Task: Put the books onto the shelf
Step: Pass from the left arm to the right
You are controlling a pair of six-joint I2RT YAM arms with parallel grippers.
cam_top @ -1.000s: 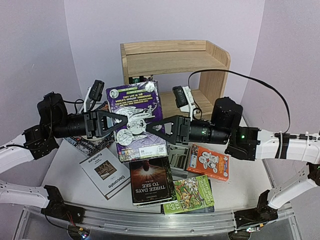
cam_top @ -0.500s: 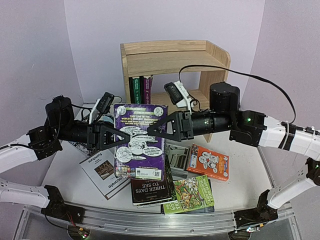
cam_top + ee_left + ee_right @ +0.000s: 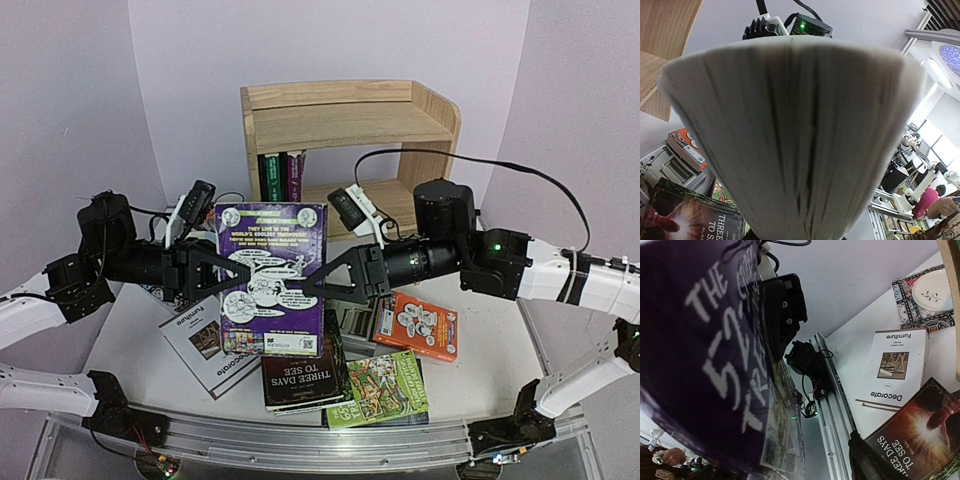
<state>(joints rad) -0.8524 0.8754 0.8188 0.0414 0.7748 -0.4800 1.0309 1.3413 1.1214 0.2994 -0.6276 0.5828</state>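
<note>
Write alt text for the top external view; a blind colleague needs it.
A purple illustrated paperback is held upright above the white table: the left gripper clamps its page edge, the right gripper meets its spine. Behind, a light pine shelf holds a few books; other books lie below.

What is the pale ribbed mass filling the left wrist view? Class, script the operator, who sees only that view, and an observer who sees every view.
Observer: Page edges of a purple book, standing upright, one cover facing the top camera.
Operator: Who holds it?
Observer: The left end effector is on that page edge and the right end effector on the spine edge.
Operator: Room on the shelf?
Observer: The shelf has books standing at the left of its lower tier; bare wood shows right of them.
</note>
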